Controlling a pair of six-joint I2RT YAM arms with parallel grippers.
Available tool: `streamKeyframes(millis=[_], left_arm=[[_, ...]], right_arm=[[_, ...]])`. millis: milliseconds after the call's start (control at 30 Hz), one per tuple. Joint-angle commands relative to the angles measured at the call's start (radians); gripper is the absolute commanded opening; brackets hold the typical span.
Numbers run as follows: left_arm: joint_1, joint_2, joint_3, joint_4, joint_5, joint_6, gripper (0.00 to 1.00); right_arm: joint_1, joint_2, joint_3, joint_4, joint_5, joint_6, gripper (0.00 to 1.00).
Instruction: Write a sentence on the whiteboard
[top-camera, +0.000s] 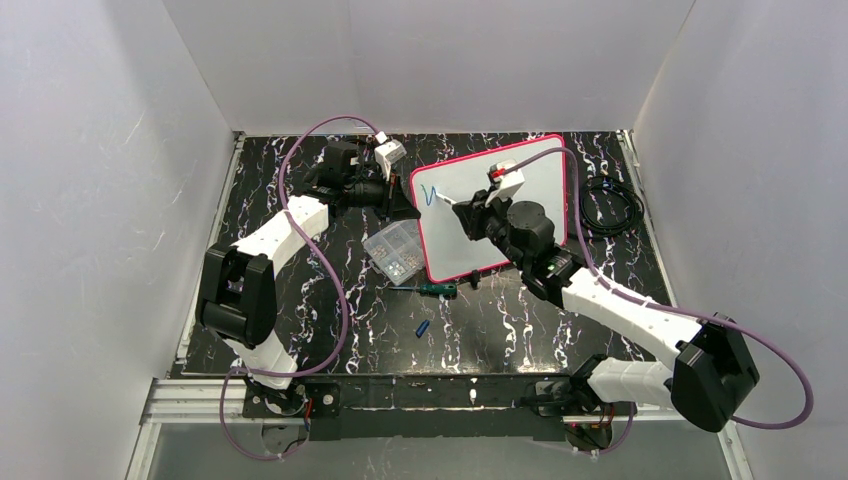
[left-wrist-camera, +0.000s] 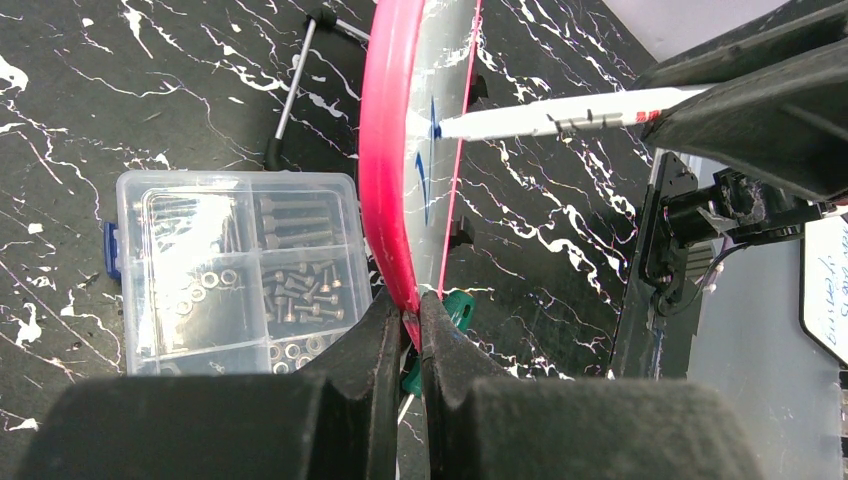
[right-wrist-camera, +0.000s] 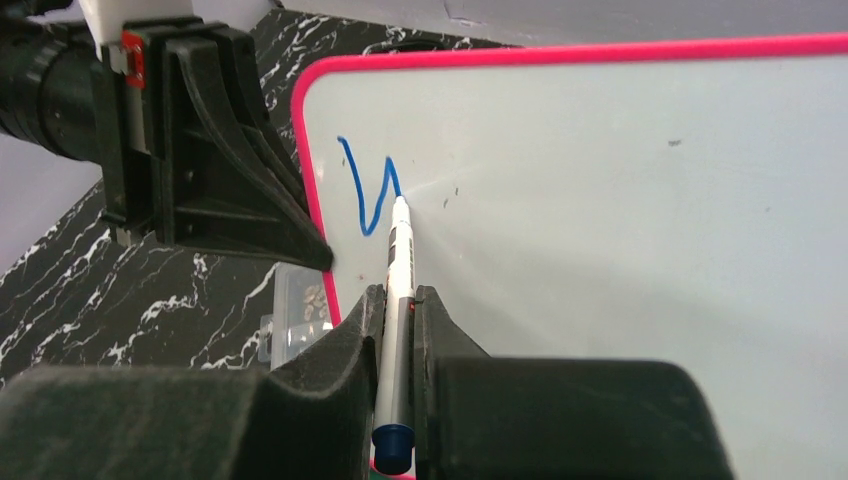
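The flat rectangular whiteboard (top-camera: 447, 245) with a thin pink-red rim is standing toward the far edge of the black marbled tabletop (top-camera: 500, 330), roughly at its centre. It is tilting up off the surface rather than lying flat, and its white face is pointing toward the right arm.

The left claw (left-wrist-camera: 410, 315) is clenching on the pink rim at the board's left edge, with both fingers pressing against it. The right claw (right-wrist-camera: 398, 300) is grasping a slim white marker pen (right-wrist-camera: 400, 250) with a blue end, with its fingers closing on the barrel.

The marker tip is touching the board face near the upper left corner, as the right wrist view is showing it. A blue handwritten stroke (right-wrist-camera: 365, 190) is running down, back up and into the tip. It is forming only the start of a first letter.

A clear plastic compartment box (top-camera: 393, 250) holding small metal screws and washers is sitting just beside the board's near left corner. A green-handled screwdriver (top-camera: 432, 289) is lying close to the board's near edge. A small blue cap (top-camera: 422, 327) is resting nearer the arm bases. A coiled black cable (top-camera: 610, 205) is lying by the right edge of the tabletop.
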Motion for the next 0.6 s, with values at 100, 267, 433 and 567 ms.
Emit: streamKeyframes(millis=[100, 267, 433, 567], left_arm=[[-0.014, -0.071, 0.002, -0.042, 0.049, 0.045, 0.0], [-0.014, -0.071, 0.003, -0.042, 0.049, 0.045, 0.0], [-0.014, -0.072, 0.003, -0.042, 0.048, 0.045, 0.0], [-0.014, -0.072, 0.004, -0.042, 0.048, 0.045, 0.0]], right_arm=[[-0.008, -0.029, -0.055, -0.015, 0.034, 0.023, 0.01], [-0.008, -0.019, -0.047, -0.021, 0.03, 0.018, 0.01], [-0.008, -0.015, -0.042, -0.041, 0.024, 0.017, 0.01], [-0.008, -0.016, -0.053, -0.04, 0.027, 0.022, 0.01]])
